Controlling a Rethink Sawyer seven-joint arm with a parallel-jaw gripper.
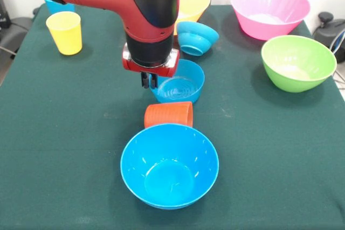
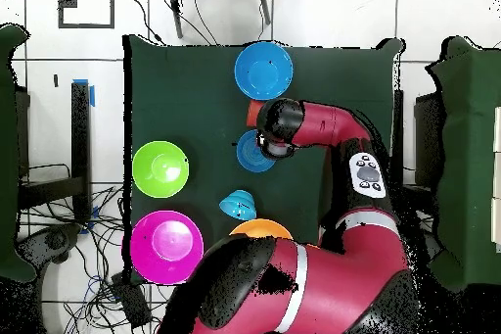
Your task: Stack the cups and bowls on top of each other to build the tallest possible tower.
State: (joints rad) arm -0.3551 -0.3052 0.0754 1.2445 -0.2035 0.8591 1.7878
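My gripper (image 1: 150,82) hangs over the table's middle. Its fingers stand close together, pinching the left rim of a small ridged blue bowl (image 1: 180,83), which rests on the cloth. It also shows in the overhead view (image 2: 250,154). An orange-red ribbed cup (image 1: 168,115) lies on its side just in front of that bowl. A medium blue bowl (image 1: 169,165) stands upright nearest the camera. Another small blue bowl (image 1: 197,37) lies tilted behind. The yellow cup (image 1: 64,32) and the sky blue cup (image 1: 56,6) stand far left. No stack shows.
The pink bowl (image 1: 269,10) and the green bowl (image 1: 297,62) stand apart at the right. The yellow-orange bowl (image 1: 193,1) sits at the back, partly behind the arm. The arm's red body hides part of the table in the overhead view.
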